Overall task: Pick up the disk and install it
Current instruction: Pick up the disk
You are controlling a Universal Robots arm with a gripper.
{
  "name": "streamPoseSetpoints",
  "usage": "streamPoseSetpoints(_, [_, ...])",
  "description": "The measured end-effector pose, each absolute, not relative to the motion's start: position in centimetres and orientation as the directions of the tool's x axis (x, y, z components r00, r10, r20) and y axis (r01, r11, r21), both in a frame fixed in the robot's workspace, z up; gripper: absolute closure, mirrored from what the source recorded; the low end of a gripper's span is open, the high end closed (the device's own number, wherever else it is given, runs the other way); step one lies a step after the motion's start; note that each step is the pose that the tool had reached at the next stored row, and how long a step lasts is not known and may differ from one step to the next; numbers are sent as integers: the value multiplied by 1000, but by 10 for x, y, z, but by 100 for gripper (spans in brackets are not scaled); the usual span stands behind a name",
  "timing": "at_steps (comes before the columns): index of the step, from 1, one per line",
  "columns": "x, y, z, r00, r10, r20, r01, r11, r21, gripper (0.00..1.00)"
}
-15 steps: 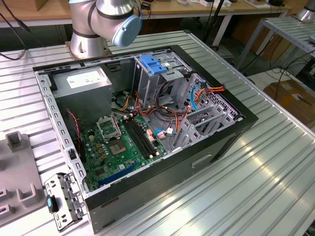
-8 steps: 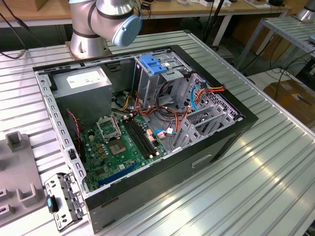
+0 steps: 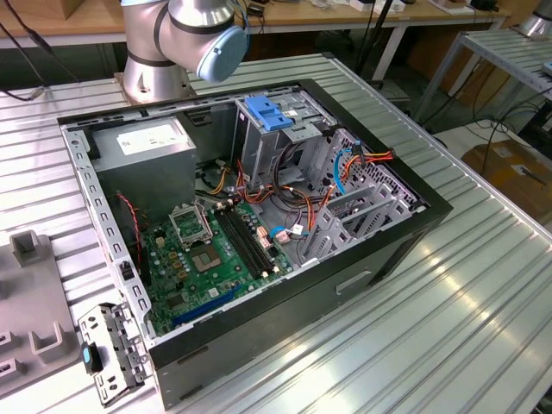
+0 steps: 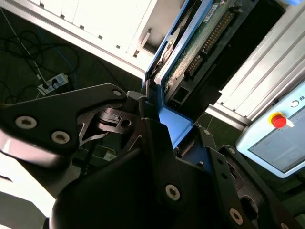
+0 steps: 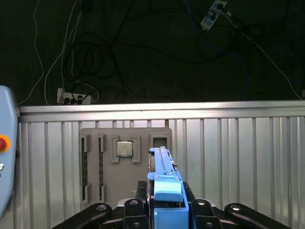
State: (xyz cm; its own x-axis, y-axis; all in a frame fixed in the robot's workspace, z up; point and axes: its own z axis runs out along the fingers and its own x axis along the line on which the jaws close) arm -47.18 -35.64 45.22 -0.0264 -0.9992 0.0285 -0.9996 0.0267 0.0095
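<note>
Exterior view: arm (image 3: 185, 39) is cut off by the frame's upper edge, with the base and one joint showing. A computer case (image 3: 285, 323) lies open on the ribbed table (image 3: 466, 328). The wires inside tangle beside the drive bays and leave much of them in view. A grey box (image 3: 142, 151) in the case's far corner carries a white sticker (image 3: 147, 135) whose print cannot be made out. A blue plate (image 3: 270, 115) sits on top of the drive cage, and a green board (image 3: 216, 259) lies on the case floor.

First wrist view: gripper (image 5: 167, 202) is clamped on the disk (image 5: 162, 164), one black finger (image 5: 139, 191) on each side of its blue bracket. The disk is seen edge-on, so both faces are hidden, and the gripper's lower part runs out of frame. Beyond the disk a grey tray (image 5: 95, 162) on the table holds a chip (image 5: 125, 149); its markings are unreadable.

Second wrist view: the disk (image 4: 200, 38) shows its circuit-board side, blue-edged, with its far end cut off by the frame. The gripper's dark body covers the disk's near end. A red button (image 4: 278, 120) sits on a pale panel to the side.
</note>
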Motion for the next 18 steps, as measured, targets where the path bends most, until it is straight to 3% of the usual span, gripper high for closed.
streamPoseSetpoints(18, [-472,-356,466,-26,-999,29,-1000,27,11,63])
